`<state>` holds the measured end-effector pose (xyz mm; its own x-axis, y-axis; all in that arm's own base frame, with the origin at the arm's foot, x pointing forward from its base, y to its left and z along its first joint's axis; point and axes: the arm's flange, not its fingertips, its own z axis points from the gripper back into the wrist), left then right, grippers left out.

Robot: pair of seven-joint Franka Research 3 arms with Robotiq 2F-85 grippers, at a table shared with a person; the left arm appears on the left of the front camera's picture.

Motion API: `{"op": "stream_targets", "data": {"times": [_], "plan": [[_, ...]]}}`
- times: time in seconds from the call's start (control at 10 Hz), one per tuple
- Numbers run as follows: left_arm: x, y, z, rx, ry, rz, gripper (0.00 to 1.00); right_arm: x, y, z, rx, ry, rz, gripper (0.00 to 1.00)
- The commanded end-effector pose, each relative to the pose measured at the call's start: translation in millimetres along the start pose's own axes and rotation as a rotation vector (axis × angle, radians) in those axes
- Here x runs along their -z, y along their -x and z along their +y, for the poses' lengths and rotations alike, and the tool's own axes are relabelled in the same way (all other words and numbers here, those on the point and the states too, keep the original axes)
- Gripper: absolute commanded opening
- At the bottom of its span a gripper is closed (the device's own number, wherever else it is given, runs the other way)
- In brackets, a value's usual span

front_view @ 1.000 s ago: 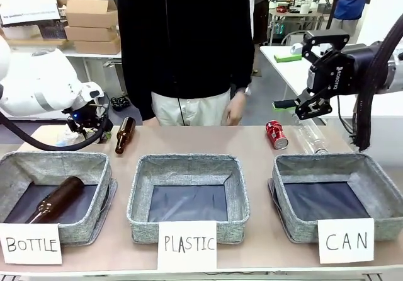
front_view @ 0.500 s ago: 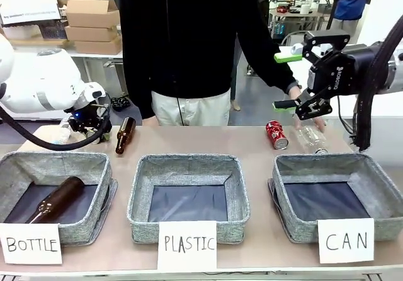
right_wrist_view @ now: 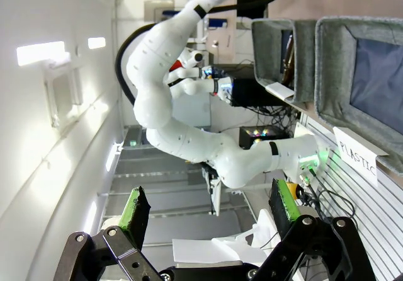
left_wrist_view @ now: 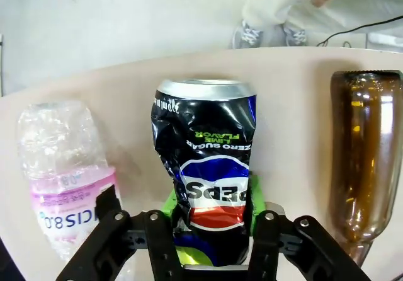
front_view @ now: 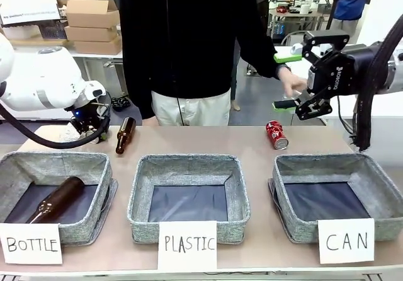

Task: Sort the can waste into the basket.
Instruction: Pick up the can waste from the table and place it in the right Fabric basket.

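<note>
Over at the far left corner of the table (front_view: 208,139) the left gripper (left_wrist_view: 211,206) is down low with its green pads (left_wrist_view: 169,199) pressed against both sides of the black-blue can (left_wrist_view: 204,161), clamped on the dented lower half. From the wrist camera I can't tell whether the can is resting on the tabletop or just clear of it. A clear plastic bottle (left_wrist_view: 63,174) lies close on one side of the can and a brown bottle (left_wrist_view: 365,161) lies on the other. The right gripper (front_view: 281,81) hangs high above the table's right side, fingers spread wide with nothing between them. The person's hand (front_view: 294,82) is up at the same height, right by those open fingers, though how near in depth is hard to judge from here. The red can (front_view: 276,135) lies on its side on the table, just behind the far left corner of the CAN basket (front_view: 327,160). I see no can inside that basket.
</note>
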<state>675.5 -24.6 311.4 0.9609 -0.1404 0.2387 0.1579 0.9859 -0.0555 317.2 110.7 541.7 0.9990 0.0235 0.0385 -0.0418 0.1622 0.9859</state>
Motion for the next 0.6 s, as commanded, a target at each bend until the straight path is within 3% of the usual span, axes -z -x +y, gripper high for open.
{"op": "stream_targets", "data": {"times": [0.0,0.2,0.4,0.5], "plan": [[-4,3,-2,-0.016,-0.002,0.009,0.00,1,-1,0,-0.028,-0.006,0.002,1.00],[-37,9,-4,-0.035,0.032,-0.031,0.00,1,-1,0,-0.028,-0.006,0.002,1.00],[-138,32,-4,-0.010,0.100,-0.149,0.00,1,-1,0,-0.028,-0.006,0.002,1.00],[-190,57,-6,0.012,0.160,-0.097,0.00,1,-1,0,-0.028,-0.006,0.002,1.00]]}}
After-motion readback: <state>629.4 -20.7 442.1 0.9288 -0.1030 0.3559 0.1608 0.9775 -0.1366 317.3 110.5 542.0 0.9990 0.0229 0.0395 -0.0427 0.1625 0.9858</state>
